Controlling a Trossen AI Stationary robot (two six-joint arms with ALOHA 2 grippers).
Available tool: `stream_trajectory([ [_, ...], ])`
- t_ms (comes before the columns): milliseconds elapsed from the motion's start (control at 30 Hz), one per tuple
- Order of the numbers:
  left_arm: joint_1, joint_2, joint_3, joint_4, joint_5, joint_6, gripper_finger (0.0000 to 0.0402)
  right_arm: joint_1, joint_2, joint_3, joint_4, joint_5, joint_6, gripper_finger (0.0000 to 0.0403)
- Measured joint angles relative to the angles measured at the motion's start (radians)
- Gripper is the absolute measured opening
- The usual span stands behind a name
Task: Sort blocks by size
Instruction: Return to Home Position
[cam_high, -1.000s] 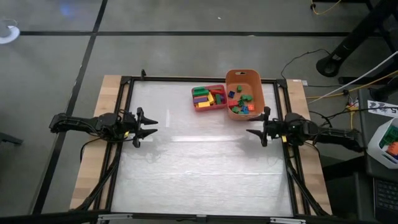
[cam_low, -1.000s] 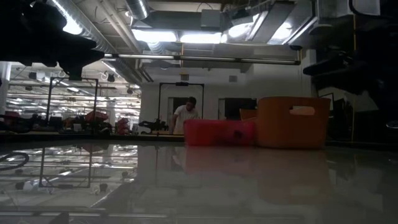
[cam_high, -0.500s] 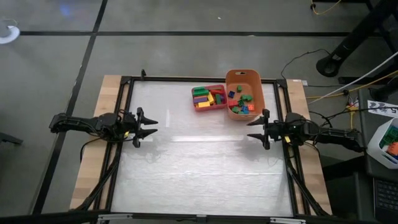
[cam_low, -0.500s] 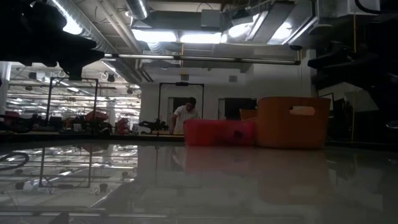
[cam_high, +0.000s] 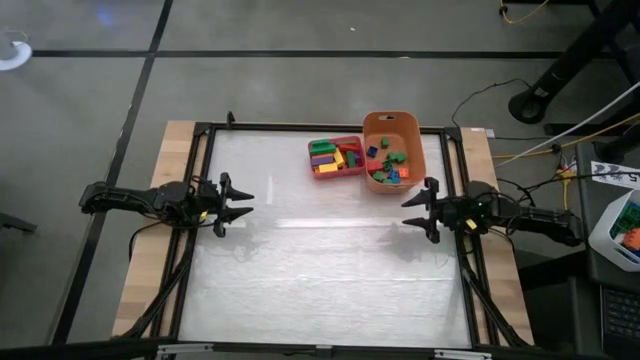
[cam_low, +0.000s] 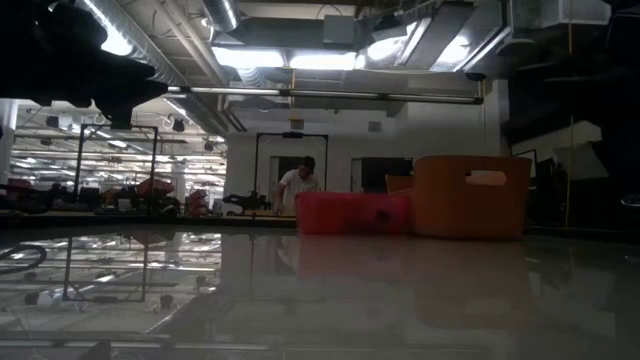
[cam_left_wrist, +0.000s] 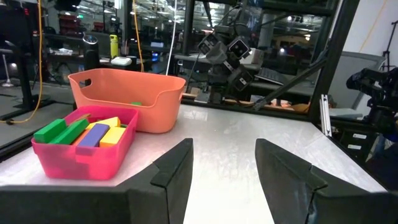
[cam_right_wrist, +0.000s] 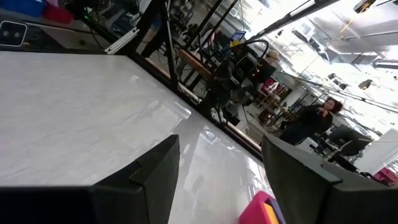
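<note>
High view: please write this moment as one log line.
left claw open, left side | right claw open, right side | blocks in pink tray and orange tub

Both arms are held well up and level, each reaching in from its own side edge of the tabletop (cam_high: 320, 270). The left end effector (cam_high: 238, 204) hangs just inside the left edge, fingers (cam_left_wrist: 173, 176) spread apart, empty. The right end effector (cam_high: 415, 211) hangs just inside the right edge facing it, fingers (cam_right_wrist: 155, 174) likewise spread, empty.
</note>
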Motion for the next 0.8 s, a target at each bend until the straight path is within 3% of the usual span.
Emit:
stream_trajectory([
  [433,0.0,0.0,0.0,0.0,0.0,0.0,0.0162,0.0,-0.002,0.0,-0.005,0.005,-0.003,0.0225],
  [800,0.0,0.0,0.0,0.0,0.0,0.0,0.0162,0.0,0.006,0.0,-0.011,0.117,0.001,0.0225],
])
